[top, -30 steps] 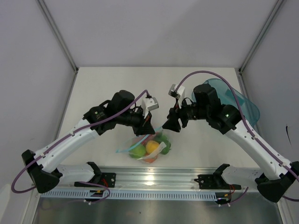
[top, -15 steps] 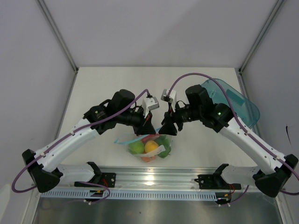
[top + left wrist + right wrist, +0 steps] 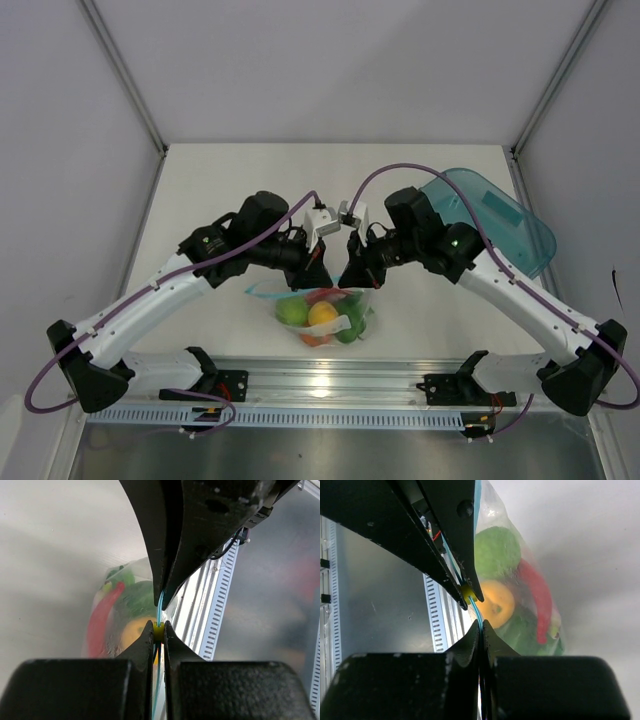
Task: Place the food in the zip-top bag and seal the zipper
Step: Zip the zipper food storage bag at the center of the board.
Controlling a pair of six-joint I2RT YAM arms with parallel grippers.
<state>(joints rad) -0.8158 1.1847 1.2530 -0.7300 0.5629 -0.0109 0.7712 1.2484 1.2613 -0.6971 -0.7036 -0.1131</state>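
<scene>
The clear zip-top bag hangs between both grippers, near the table's front edge. The food shows inside it: a green lime, an orange, a red pepper and green pieces. My left gripper is shut on the yellow slider of the light blue zipper. My right gripper is shut on the zipper strip right beside the slider. In the top view the left gripper and the right gripper nearly touch above the bag.
A translucent teal oval tray lies at the back right, behind the right arm. The metal rail with both arm bases runs along the near edge, just in front of the bag.
The right gripper has moved left to the bag's mouth and shut on the zipper strip beside the left gripper. The left gripper has kept its hold; the bag has shifted slightly right.
</scene>
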